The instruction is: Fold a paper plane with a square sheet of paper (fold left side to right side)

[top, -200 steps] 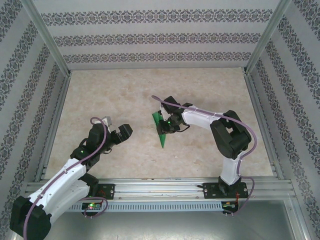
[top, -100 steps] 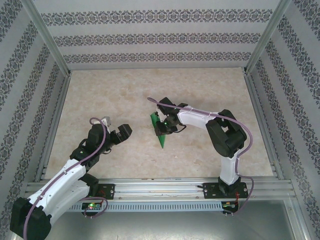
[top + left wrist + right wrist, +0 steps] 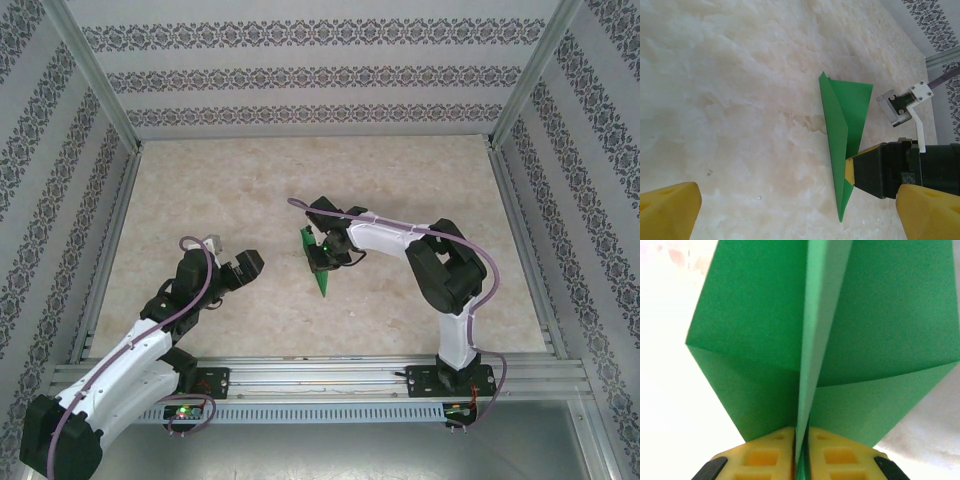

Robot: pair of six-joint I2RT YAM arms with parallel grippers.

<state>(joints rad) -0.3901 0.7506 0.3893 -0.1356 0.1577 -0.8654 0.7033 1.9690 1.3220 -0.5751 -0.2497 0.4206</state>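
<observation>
I saw the paper plane (image 3: pixel 317 262) near the middle of the table (image 3: pixel 250 190), a narrow, bright green dart with crisp creases. In the overhead view its sharp tip pointed to about 6 o'clock. The right gripper (image 3: pixel 801 452) reached in from 3 o'clock. Its moulded yellow pads (image 3: pixel 762 460) were pinched almost together on the plane's thin centre fold, and smooth flaps spread to either side. The left gripper (image 3: pixel 243 268) hung at roughly 8 o'clock from the plane, well apart, jaws spread wide above the cream, marbled surface.
</observation>
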